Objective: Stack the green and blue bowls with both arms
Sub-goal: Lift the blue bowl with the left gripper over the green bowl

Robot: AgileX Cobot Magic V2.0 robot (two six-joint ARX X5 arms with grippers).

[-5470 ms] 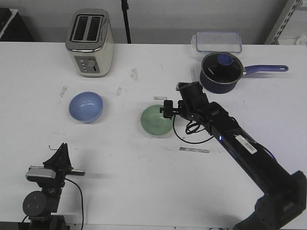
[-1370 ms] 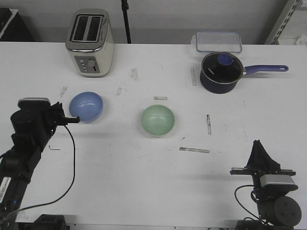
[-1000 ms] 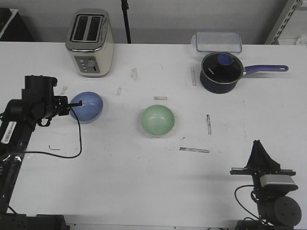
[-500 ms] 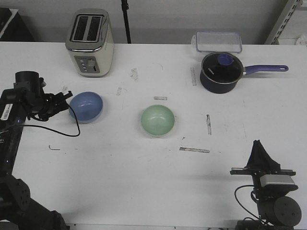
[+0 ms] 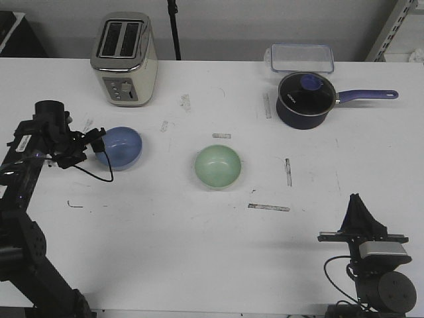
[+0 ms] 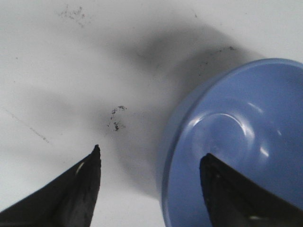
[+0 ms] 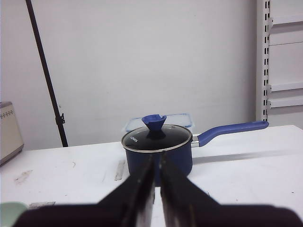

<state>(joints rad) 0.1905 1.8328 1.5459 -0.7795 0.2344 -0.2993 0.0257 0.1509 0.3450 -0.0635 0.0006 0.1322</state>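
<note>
Left claw (image 5: 98,140) straddling the blue bowl's (image 5: 120,147) rim.
Its fingers are spread wide, one inside, one outside; the green bowl (image 5: 217,166) sits mid-bench, well apart; the right claw (image 7: 156,189) is pinched closed, parked.

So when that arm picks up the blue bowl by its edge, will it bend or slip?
The blue bowl looks like rigid, glossy plastic or ceramic, so it probably won't bend. Its smooth, shiny surface could let it slip or swing in the left gripper, whose fingers straddle only the rim. It seems small and thin-walled, so likely light.
</note>
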